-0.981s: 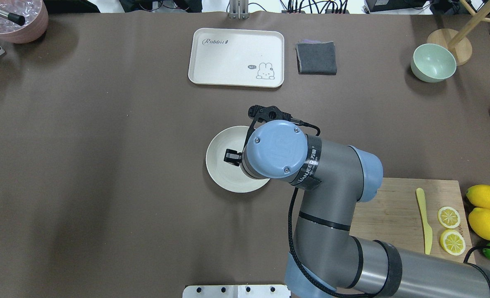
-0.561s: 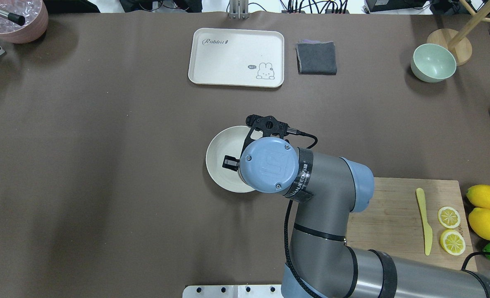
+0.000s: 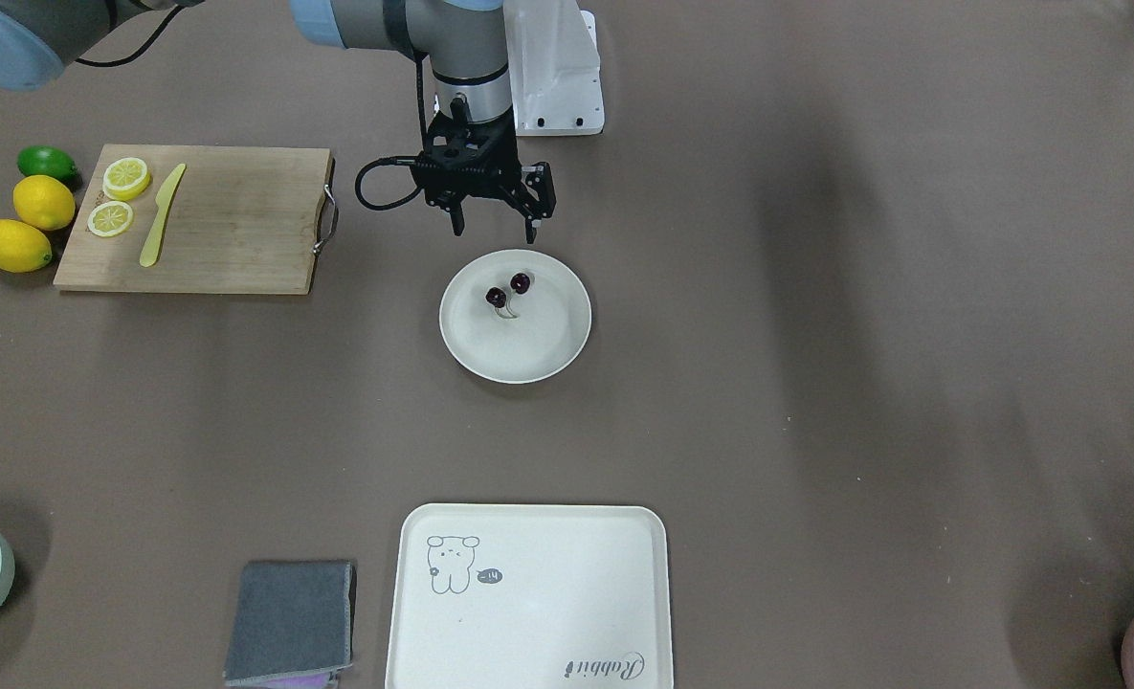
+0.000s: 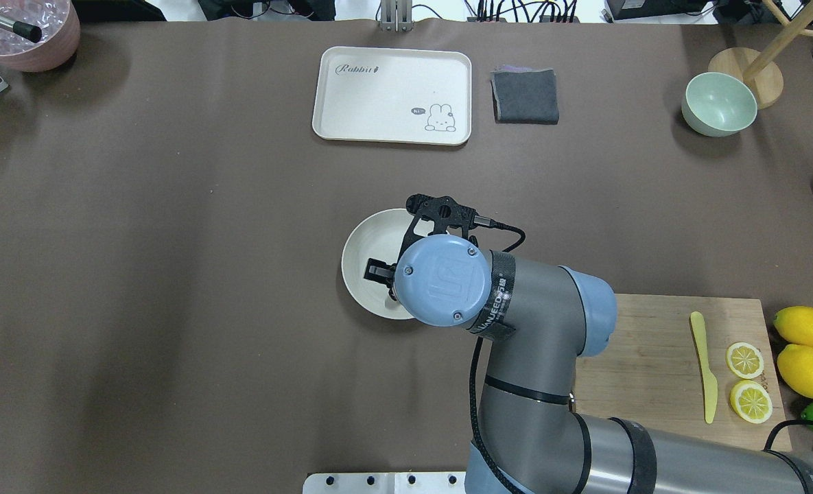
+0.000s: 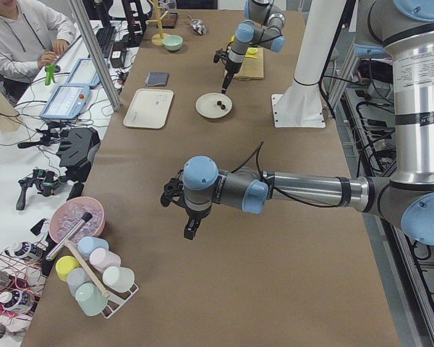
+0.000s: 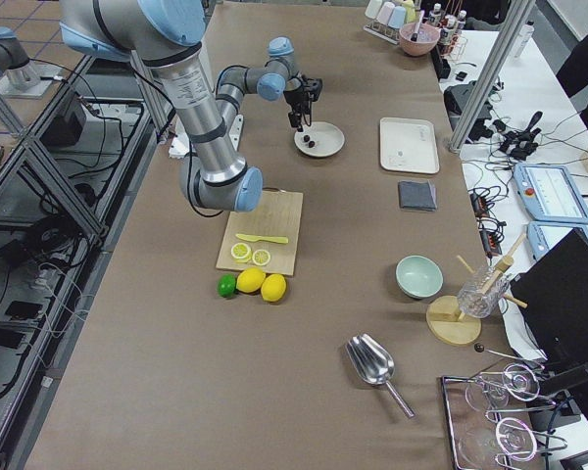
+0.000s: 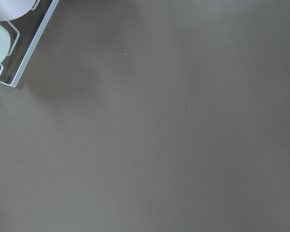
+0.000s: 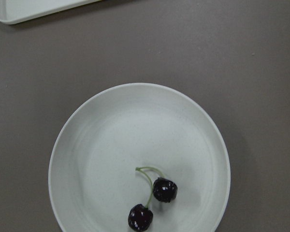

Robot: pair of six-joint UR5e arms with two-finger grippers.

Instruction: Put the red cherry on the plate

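Note:
The red cherry [image 3: 506, 290], two dark glossy fruits on joined pale stems, lies on the round cream plate [image 3: 528, 354], toward the side nearest the robot. The right wrist view looks straight down on the red cherry [image 8: 152, 205] and the plate [image 8: 111, 140]. My right gripper [image 3: 495, 232] hangs open and empty just above the plate's robot-side rim, apart from the fruit. In the overhead view the right wrist covers that part of the plate [image 4: 365, 237]. My left gripper [image 5: 190, 231] hangs over bare table far off; it is open.
A cream tray [image 4: 392, 96] with a rabbit drawing, a folded grey cloth [image 4: 525, 96] and a pale green bowl [image 4: 718, 103] sit at the far side. A wooden cutting board [image 4: 653, 357] with lemon slices, a yellow knife and whole lemons [image 4: 804, 329] lies at the right.
My right wrist has drawn back toward the robot's base, uncovering more of the plate's far side. The gripper has opened.

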